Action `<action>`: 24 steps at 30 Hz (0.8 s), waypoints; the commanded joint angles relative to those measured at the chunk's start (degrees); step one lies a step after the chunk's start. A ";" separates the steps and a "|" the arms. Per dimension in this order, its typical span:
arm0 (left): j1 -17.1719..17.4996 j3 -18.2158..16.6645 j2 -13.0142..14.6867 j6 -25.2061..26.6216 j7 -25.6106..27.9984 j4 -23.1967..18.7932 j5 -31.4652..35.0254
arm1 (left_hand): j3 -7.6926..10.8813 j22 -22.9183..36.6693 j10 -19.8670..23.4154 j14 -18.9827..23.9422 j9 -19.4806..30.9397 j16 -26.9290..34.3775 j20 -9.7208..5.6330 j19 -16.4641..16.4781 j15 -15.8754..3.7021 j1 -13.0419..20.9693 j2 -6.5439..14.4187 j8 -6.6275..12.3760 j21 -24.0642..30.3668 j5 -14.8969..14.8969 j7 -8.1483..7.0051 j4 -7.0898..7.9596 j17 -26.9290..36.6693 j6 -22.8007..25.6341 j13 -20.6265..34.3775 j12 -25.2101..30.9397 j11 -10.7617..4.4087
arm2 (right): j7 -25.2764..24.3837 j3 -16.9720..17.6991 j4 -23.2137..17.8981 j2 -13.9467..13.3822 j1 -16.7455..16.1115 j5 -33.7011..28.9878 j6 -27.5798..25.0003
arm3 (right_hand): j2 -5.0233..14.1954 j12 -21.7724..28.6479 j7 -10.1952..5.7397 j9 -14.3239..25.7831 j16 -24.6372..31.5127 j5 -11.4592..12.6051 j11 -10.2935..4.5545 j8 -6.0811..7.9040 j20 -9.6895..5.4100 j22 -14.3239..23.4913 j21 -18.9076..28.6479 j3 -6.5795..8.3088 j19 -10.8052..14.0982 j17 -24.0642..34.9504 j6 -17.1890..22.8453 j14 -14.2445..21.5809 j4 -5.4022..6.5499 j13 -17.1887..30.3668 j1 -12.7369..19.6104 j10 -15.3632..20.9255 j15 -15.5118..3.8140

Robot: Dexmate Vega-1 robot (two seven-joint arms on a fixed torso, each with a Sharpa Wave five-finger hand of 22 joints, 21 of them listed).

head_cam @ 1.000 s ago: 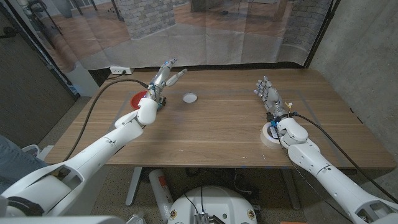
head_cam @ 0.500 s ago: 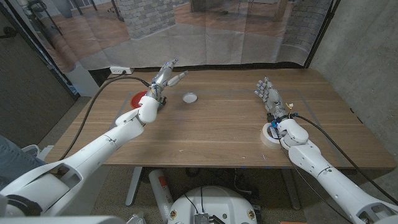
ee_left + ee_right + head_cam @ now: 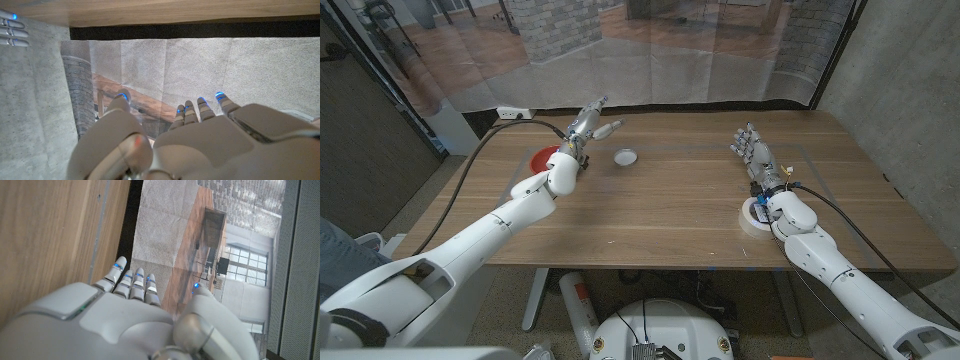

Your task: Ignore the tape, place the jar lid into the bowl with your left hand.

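The jar lid (image 3: 625, 156) is a small white disc lying on the table's far middle. Left of it sits the red bowl (image 3: 538, 158), partly hidden behind my left forearm. My left hand (image 3: 588, 126) is raised between the bowl and the lid, a little beyond both, fingers stretched out and apart, holding nothing. From the left wrist view, that hand (image 3: 190, 142) points past the table's far edge (image 3: 165, 10) at a curtain. My right hand (image 3: 753, 152) stands open at the right, fingers up, and the right wrist view shows its (image 3: 130, 317) palm side.
A white tape roll (image 3: 756, 216) lies by my right wrist near the front right. A curtain printed with a room scene hangs behind the table's far edge. A black cable (image 3: 485, 150) runs along my left arm. Bare wood (image 3: 670, 205) spans the middle.
My left hand has drifted slightly to the right, toward the lid, with its fingers still spread. The right hand, lid, bowl and tape have not moved.
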 commanded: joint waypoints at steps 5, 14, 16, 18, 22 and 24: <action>-1.59 2.06 -0.52 5.26 -2.83 -0.89 0.55 | -0.14 0.25 -0.58 -0.61 0.30 -0.20 1.94 1.52 0.21 0.91 -0.56 -0.19 0.71 -0.17 -0.22 -0.67 0.36 -0.84 0.09 0.02 0.61 | 0.09 0.23 0.34 0.15 -0.01 0.29 0.21 | 0.45 -0.16 -0.36 0.24 0.37 -0.02 -0.03 0.33 -0.86 0.33 -0.26 -0.05 0.24 -0.02 0.20 0.32 -0.32 0.26 0.12 0.52 0.16; -2.37 3.20 -0.46 9.28 -4.96 -1.94 1.08 | -0.21 0.26 -0.85 -1.00 0.32 -0.29 3.33 2.14 0.78 1.43 -0.79 -0.20 0.77 -0.19 -0.29 -0.99 0.38 -1.11 0.12 -0.01 0.30 | -0.08 0.35 0.44 0.38 -0.02 0.51 0.27 | 0.47 -0.18 -0.37 0.24 0.36 -0.03 0.22 0.33 -0.71 0.34 -0.57 -0.09 0.30 -0.02 0.25 0.42 -0.40 0.26 0.11 0.54 0.43; -2.62 3.60 -0.35 9.84 -5.40 -2.07 1.38 | -0.25 0.27 -1.26 -1.46 0.33 -0.42 3.66 2.25 1.10 1.66 -0.91 -0.22 0.72 -0.20 -0.34 -1.14 0.40 -1.28 0.14 -0.12 0.20 | 0.00 0.30 0.58 0.40 0.08 0.38 0.42 | 0.48 -0.19 -0.40 0.24 0.36 -0.02 0.18 0.34 -0.68 0.34 -0.62 -0.08 0.31 -0.03 0.26 0.44 -0.43 0.26 0.13 0.52 0.44; -2.84 4.03 -0.40 10.24 -5.34 -2.00 1.89 | -0.38 0.27 -1.77 -1.67 0.34 -0.44 3.83 2.34 1.22 1.81 -1.20 -0.30 0.68 -0.22 -0.60 -1.29 0.41 -1.62 0.16 -0.26 0.28 | 0.08 0.26 0.65 0.37 0.15 0.27 0.51 | 0.50 -0.22 -0.42 0.24 0.34 -0.02 0.00 0.34 -0.63 0.35 -0.74 -0.09 0.34 -0.03 0.28 0.45 -0.47 0.26 0.14 0.48 0.42; -3.17 4.58 -0.42 10.97 -5.77 -2.11 2.31 | -0.52 0.27 -2.07 -1.98 0.35 -0.48 3.93 2.43 1.34 1.98 -1.52 -0.49 0.63 -0.23 -0.79 -1.47 0.42 -2.26 0.18 -0.31 0.19 | 0.04 0.28 0.69 0.41 0.17 0.19 0.67 | 0.48 -0.23 -0.39 0.25 0.32 -0.03 0.09 0.35 -0.54 0.36 -0.89 -0.13 0.38 -0.03 0.33 0.47 -0.50 0.27 0.12 0.49 0.45; -3.29 4.75 -0.46 11.43 -6.12 -2.25 2.31 | -0.56 0.27 -2.53 -2.13 0.36 -0.48 3.97 2.49 1.35 2.27 -1.68 -0.65 0.58 -0.22 -0.96 -1.66 0.43 -2.89 0.20 -0.42 0.19 | -0.07 0.33 0.61 0.44 0.13 0.27 0.60 | 0.47 -0.23 -0.40 0.25 0.31 -0.03 0.08 0.34 -0.54 0.36 -0.93 -0.13 0.40 -0.03 0.33 0.44 -0.52 0.27 0.11 0.48 0.42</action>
